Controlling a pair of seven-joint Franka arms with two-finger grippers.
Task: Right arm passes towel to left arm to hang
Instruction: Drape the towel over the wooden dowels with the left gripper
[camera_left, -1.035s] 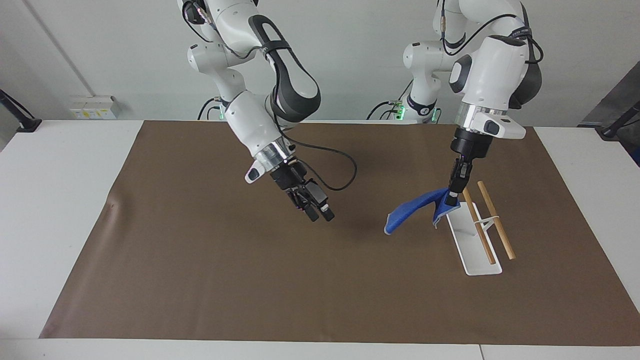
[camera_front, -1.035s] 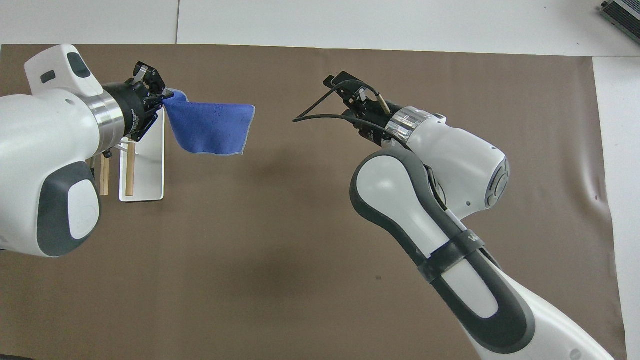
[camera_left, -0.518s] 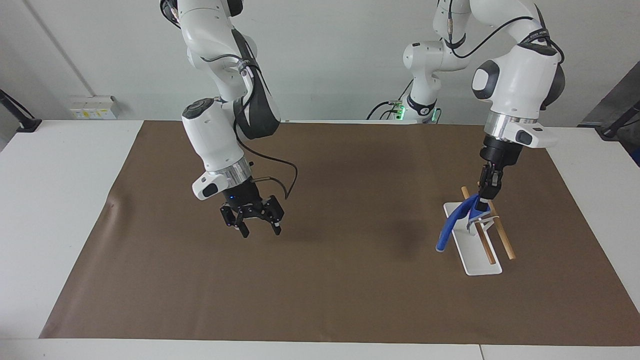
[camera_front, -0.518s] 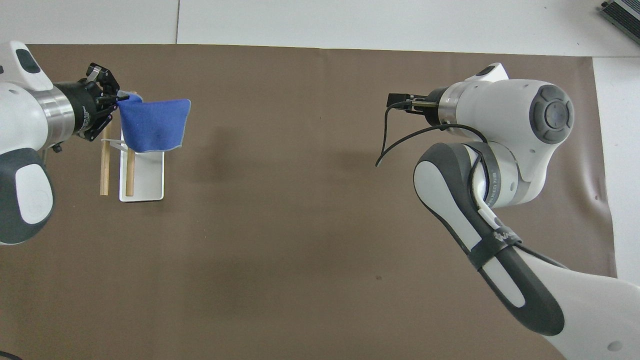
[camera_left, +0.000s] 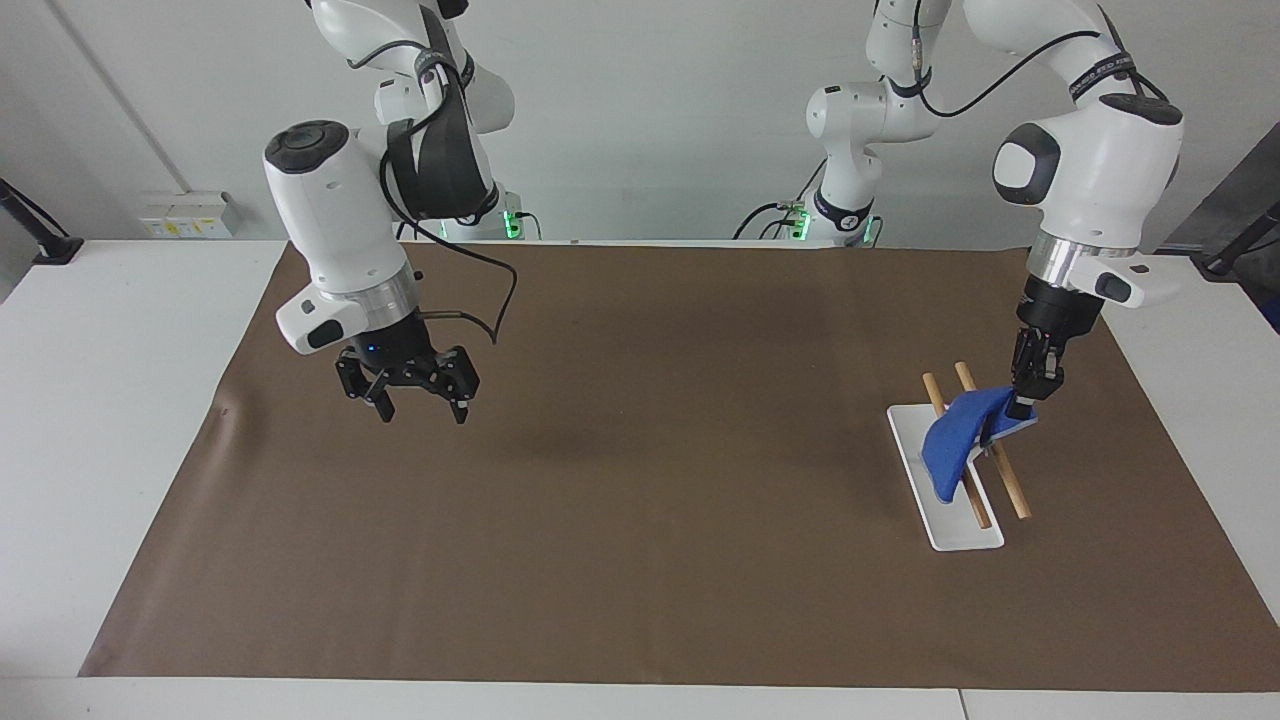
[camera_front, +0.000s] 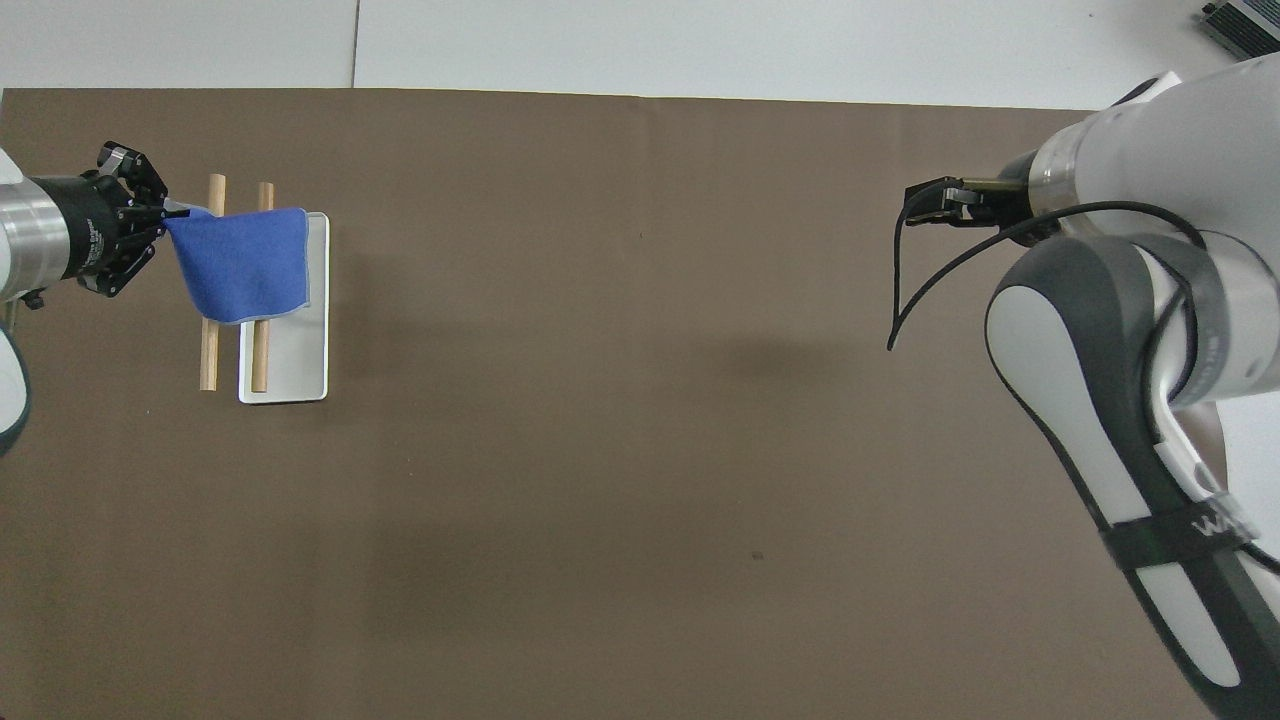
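White table (camera_left: 120, 420), matte brown paper sheet (camera_left: 640, 560) covering most of it, a small crease at the right arm's end. Right arm (camera_left: 340, 230): glossy white shells with dark grey panels, silver wrist ring, loose black cable looping off the wrist; a dark strap on the arm in the overhead view carries pale lettering, too partial to read. Left arm (camera_left: 1090, 160): same glossy white build, grey oval joint patch, silver ring above a white wrist block. Right gripper (camera_left: 418, 410) hangs over bare brown sheet toward its own end of the table, black fingers spread wide, nothing in them. Left gripper (camera_left: 1020, 405) is over the rack, fingertips clenched on one corner of the towel (camera_left: 958, 440). Towel: bright blue terry, pale edging, draped across the two round wooden rods (camera_front: 209, 350), the free end sagging over the white flat rectangular base plate (camera_front: 290, 370), rounded corners. Rack sits toward the left arm's end. No other writing legible.
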